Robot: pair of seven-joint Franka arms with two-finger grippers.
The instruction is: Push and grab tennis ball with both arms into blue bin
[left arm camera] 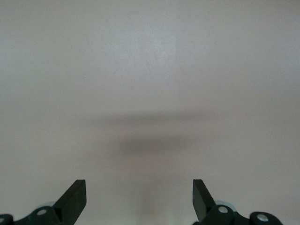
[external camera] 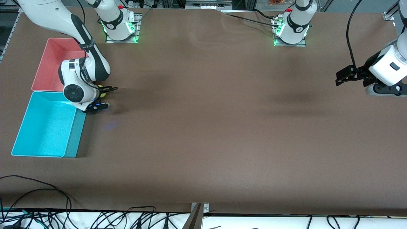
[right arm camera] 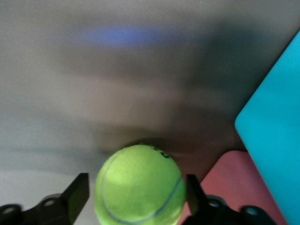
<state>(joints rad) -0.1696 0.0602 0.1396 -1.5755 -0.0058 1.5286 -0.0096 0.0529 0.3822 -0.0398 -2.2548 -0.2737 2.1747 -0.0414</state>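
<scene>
The tennis ball rests on the brown table beside the corner where the blue bin meets the pink bin. My right gripper is down at the table astride the ball. In the right wrist view the tennis ball fills the space inside the right gripper; one finger is at its edge and a thin gap shows at the other, so the gripper still counts as open. The blue bin is close beside it. My left gripper waits open over bare table at the left arm's end, and the left gripper holds nothing.
A pink bin adjoins the blue bin, farther from the front camera, and shows as a pink bin edge in the right wrist view. Cables lie along the table's front edge. The right arm's forearm hangs over the bins.
</scene>
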